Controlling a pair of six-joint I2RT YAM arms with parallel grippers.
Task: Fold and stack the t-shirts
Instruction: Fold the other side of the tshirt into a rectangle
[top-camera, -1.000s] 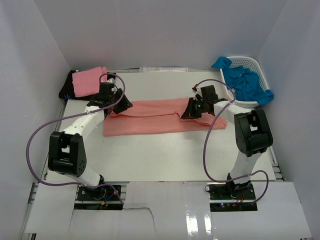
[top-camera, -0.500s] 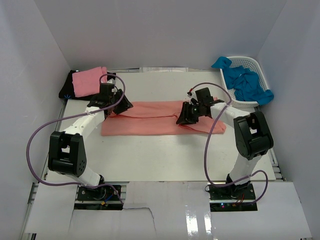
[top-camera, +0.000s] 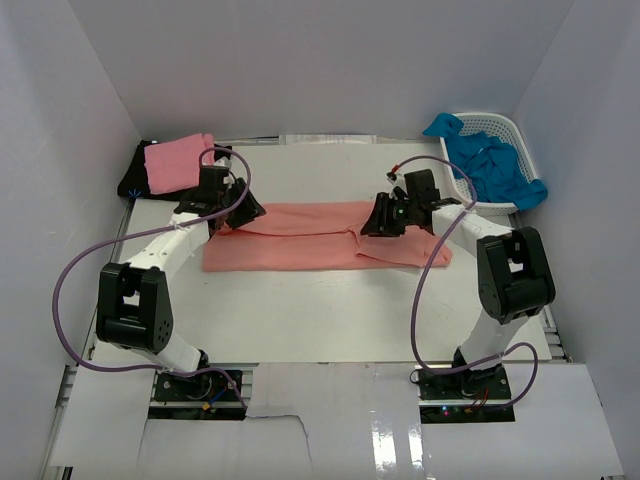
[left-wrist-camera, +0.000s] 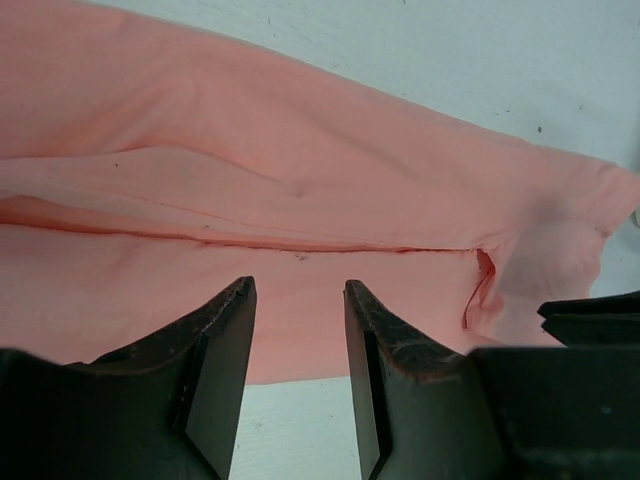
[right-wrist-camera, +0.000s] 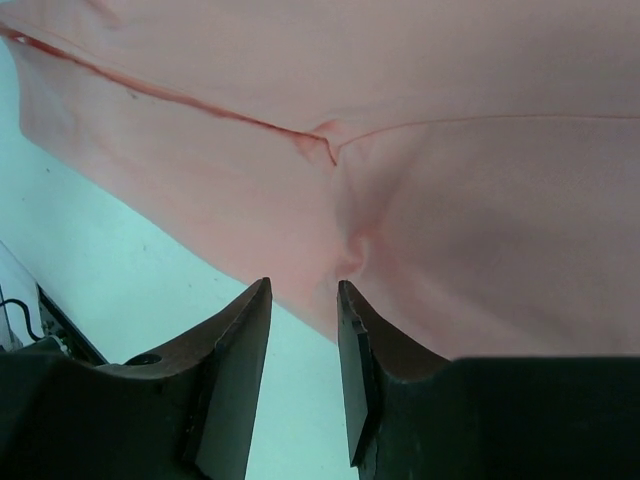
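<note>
The salmon-coral t-shirt (top-camera: 300, 245) lies flat mid-table, folded into a long band. It also fills the left wrist view (left-wrist-camera: 300, 180) and the right wrist view (right-wrist-camera: 460, 190). My left gripper (top-camera: 240, 212) is open and empty at the band's far left end; in its wrist view (left-wrist-camera: 298, 290) the jaws stand apart over the cloth edge. My right gripper (top-camera: 385, 218) is open and empty over the middle of the band, right of centre, and its wrist view (right-wrist-camera: 303, 290) shows the same. A folded pink t-shirt (top-camera: 178, 162) rests on a black t-shirt (top-camera: 133, 182) at far left. Blue t-shirts (top-camera: 490, 165) lie in the basket.
A white lattice basket (top-camera: 505, 124) stands at the back right corner, with blue cloth hanging over its rim. White walls close in the table on three sides. Purple cables loop from both arms over the near table.
My right gripper swung left and nearer over the shirt, then slightly back, still over its middle. The shirt's right end now lies flatter. The left arm has not moved.
</note>
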